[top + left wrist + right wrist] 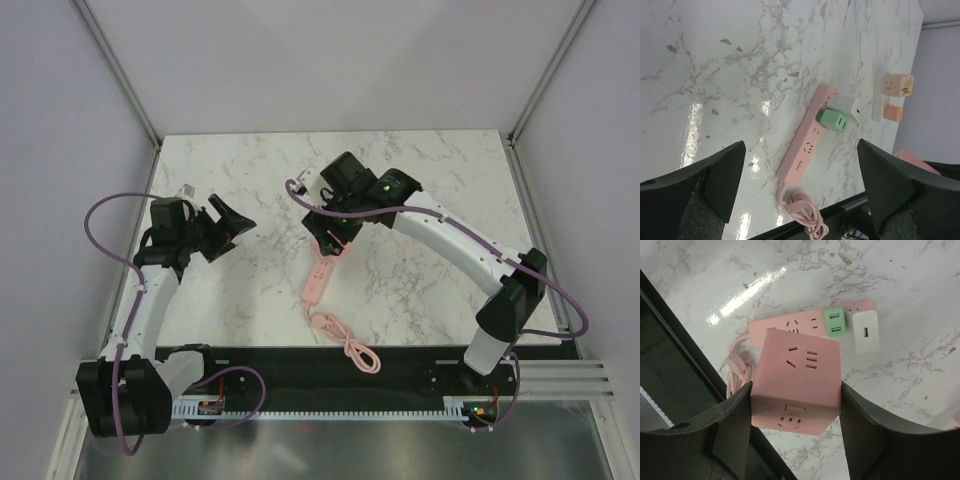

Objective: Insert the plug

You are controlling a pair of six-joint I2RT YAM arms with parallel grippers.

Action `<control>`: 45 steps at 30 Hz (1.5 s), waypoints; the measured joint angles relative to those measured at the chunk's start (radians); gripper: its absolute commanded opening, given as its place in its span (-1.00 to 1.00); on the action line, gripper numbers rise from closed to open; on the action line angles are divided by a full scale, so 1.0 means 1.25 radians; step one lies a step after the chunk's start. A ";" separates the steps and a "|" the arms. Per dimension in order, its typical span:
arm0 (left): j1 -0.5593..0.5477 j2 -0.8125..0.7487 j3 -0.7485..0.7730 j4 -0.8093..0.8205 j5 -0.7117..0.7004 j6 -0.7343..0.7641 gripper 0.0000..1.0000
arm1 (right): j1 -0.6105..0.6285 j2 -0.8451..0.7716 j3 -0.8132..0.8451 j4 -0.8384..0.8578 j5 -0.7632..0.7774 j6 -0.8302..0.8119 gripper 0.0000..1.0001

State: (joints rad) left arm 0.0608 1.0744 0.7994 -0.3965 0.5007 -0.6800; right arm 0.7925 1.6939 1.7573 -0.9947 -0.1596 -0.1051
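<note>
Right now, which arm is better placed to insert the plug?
The right arm: its jaws grip the pink cube plug close to the pink power strip. The left arm sits aside, jaws open and empty.

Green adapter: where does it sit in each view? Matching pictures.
Top external: not visible; right pincer overhangs that end of the pink power strip.
Left wrist: green adapter right of centre, plugged into the strip beside a white adapter.
Right wrist: upper middle, above the pink cube the pincer holds.
Shared landmark: the pink power strip.
</note>
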 measured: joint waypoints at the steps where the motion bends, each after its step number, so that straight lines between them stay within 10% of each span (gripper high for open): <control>1: 0.002 -0.009 -0.011 -0.002 -0.024 -0.007 0.99 | 0.020 0.017 0.006 -0.013 0.010 -0.011 -1.00; 31: 0.112 -0.040 -0.161 0.056 -0.078 -0.090 0.90 | 0.136 0.317 0.187 -0.135 0.109 -0.219 -1.00; 37: 0.111 -0.108 -0.185 0.165 0.070 -0.069 0.79 | 0.094 0.289 0.205 -0.097 0.081 -0.068 -1.00; 45: 0.056 -0.189 -0.266 0.489 0.289 -0.129 0.89 | -0.130 -0.036 -0.091 0.178 -0.040 0.334 -1.00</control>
State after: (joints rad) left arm 0.1310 0.8379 0.4671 0.2150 0.8616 -0.8413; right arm 0.6300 1.6485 1.6432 -0.7719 -0.2096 0.3119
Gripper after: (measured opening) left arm 0.916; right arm 0.679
